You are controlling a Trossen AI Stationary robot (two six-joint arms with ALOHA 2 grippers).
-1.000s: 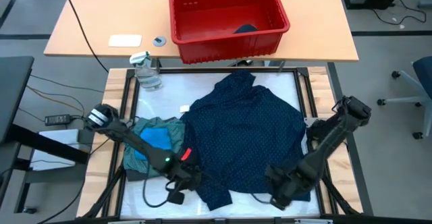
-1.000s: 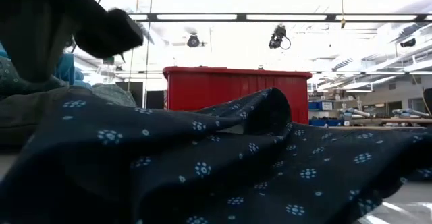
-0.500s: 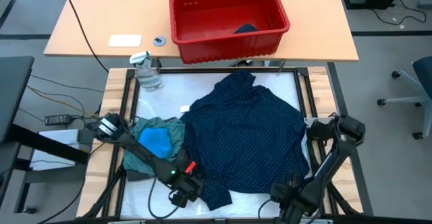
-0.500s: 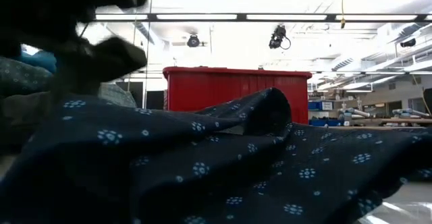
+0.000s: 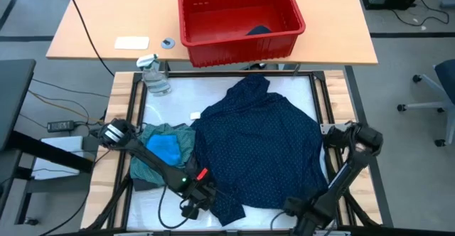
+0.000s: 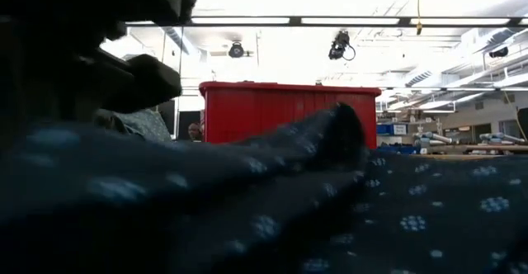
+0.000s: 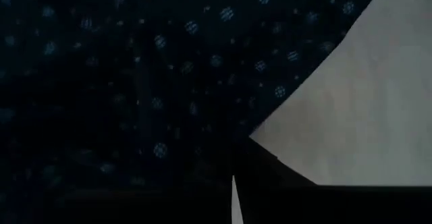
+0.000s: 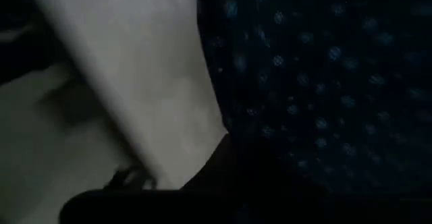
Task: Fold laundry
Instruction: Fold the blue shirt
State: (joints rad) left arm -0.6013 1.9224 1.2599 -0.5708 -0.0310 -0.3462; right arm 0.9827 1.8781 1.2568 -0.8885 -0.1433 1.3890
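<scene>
The navy dotted shirt lies spread over the middle of the white table cover and fills the low view. My left gripper is down at its near left hem corner, shut on the cloth. My right gripper is down at the near right hem, also shut on it. A teal-green shirt lies bunched at the left with a bright blue piece on top and a dark grey piece under its near side. My left gripper comes down steeply from above onto the shirt's near left hem corner, beside the cloth's slanting edge. The dark fingers hide how many layers they have. The cloth there lies on the table. My right gripper points straight down on the shirt's near right hem edge. Its own dark fingers cover the place of contact, so the layers cannot be told. The cloth rests on the table cover.
A red bin with a dark piece inside stands on the wooden table beyond the far edge. A clear spray bottle stands at the far left corner. A small whitish piece lies by the shirt's left shoulder.
Both grippers have sunk onto the shirt's near hem, the left one moving slightly toward the near edge, the right one toward the near edge and a little right. In the low view the cloth's near part has shifted and bulged toward the camera.
</scene>
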